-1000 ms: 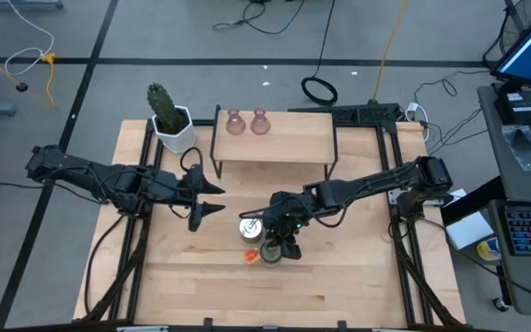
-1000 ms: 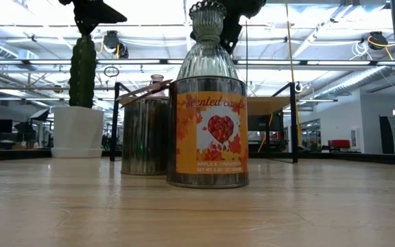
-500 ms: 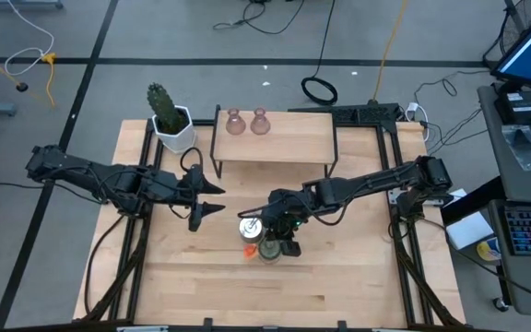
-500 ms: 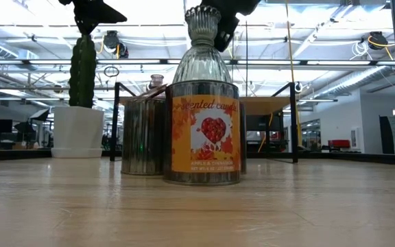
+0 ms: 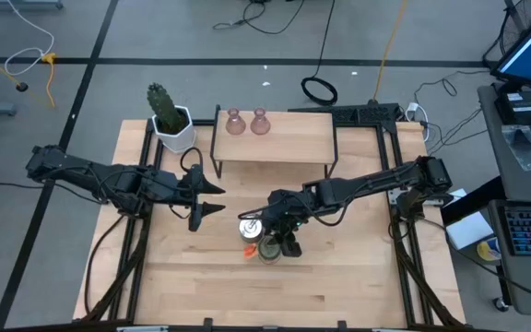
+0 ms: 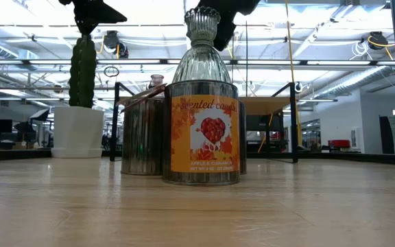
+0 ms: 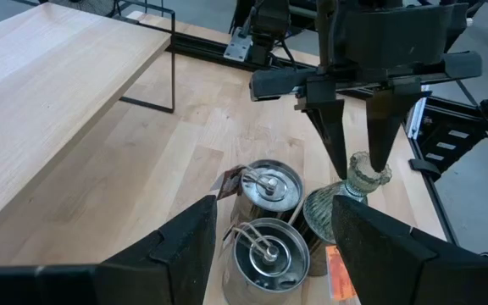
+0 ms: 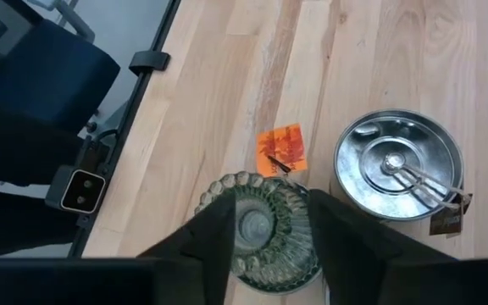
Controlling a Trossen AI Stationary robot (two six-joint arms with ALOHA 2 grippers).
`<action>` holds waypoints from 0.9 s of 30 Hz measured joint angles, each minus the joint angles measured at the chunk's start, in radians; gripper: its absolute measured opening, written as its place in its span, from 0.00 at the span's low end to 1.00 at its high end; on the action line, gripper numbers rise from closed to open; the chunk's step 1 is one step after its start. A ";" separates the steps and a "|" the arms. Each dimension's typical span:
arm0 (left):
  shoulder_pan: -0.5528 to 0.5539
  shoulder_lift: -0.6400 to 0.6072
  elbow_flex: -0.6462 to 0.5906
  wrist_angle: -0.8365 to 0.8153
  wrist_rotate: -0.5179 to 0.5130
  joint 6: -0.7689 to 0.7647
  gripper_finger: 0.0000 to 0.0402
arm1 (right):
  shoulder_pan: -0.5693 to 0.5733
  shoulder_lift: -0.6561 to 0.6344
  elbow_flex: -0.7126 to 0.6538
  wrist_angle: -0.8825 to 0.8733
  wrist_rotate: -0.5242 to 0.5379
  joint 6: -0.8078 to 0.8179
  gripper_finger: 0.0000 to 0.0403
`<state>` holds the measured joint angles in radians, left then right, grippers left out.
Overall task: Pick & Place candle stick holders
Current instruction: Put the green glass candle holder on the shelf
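From above, near the middle of the table, my right gripper hangs over the olive-green holder, with a silvery-grey holder just to its left, two pinkish glass holders on the far shelf, and my left gripper waiting with its fingers apart, left of the cluster. At table height, the green holder's ribbed neck rises above the orange-labelled tin. Through the left wrist camera my right fingers stand apart on either side of that neck without clamping it, and through the right wrist camera I look straight down on its rim between them.
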<state>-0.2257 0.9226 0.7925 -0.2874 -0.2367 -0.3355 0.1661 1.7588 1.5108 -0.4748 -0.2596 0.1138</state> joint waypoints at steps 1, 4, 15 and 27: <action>0.000 0.000 0.000 0.000 0.000 0.000 0.58 | 0.000 0.000 0.000 -0.003 0.001 -0.002 0.38; 0.000 0.000 0.000 0.000 0.000 0.000 0.58 | 0.000 0.000 0.000 -0.021 0.003 -0.003 0.39; 0.002 0.000 0.000 0.000 -0.001 0.012 0.58 | -0.003 -0.001 0.002 -0.030 0.022 -0.015 0.25; 0.003 0.000 0.000 0.000 -0.035 0.015 0.58 | -0.008 -0.001 0.002 -0.048 0.022 -0.052 0.24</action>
<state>-0.2230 0.9226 0.7925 -0.2871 -0.2715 -0.3210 0.1585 1.7576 1.5124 -0.5229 -0.2379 0.0616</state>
